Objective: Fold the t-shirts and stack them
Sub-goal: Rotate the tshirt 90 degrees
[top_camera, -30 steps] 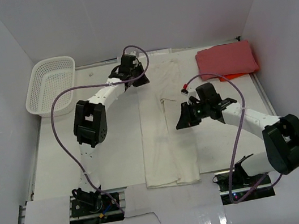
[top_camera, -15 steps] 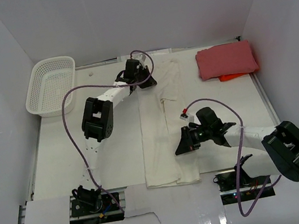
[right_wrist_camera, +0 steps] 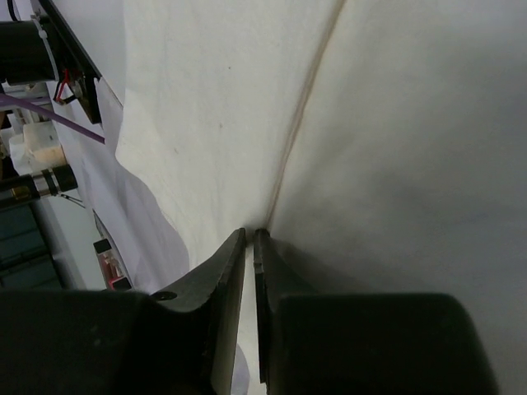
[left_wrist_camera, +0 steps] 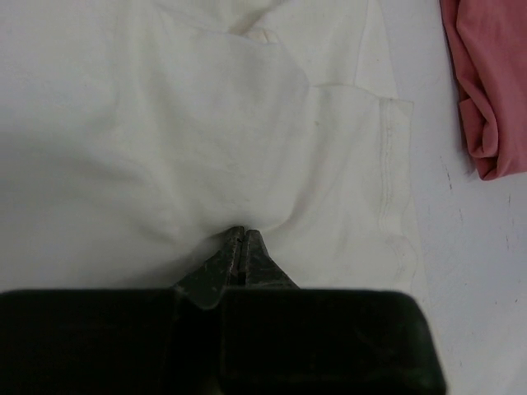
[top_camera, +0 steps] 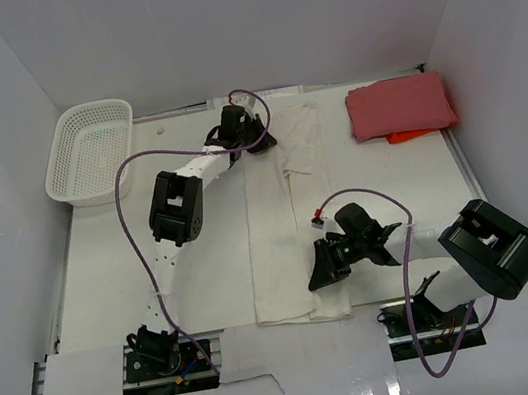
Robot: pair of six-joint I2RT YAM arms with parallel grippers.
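Note:
The cream-white t-shirt (top_camera: 280, 245) lies as a long folded strip down the middle of the table. At its far end my left gripper (top_camera: 263, 143) is shut and pressing on the cloth. In the left wrist view the fabric (left_wrist_camera: 165, 123) puckers at the closed tips (left_wrist_camera: 241, 235). My right gripper (top_camera: 316, 280) sits low over the strip's near right part, shut and pressing on it. The right wrist view shows cloth (right_wrist_camera: 395, 123) under the nearly touching fingers (right_wrist_camera: 253, 236). The red t-shirt (top_camera: 401, 106) (left_wrist_camera: 490, 82) lies folded at the back right.
A white mesh basket (top_camera: 89, 151) stands at the back left. A bit of orange (top_camera: 401, 136) pokes out from under the red shirt. White walls close in the table on three sides. Purple cables loop over both arms.
My right gripper has moved toward the near edge and lower along the strip. My left gripper has come down at the shirt's far end.

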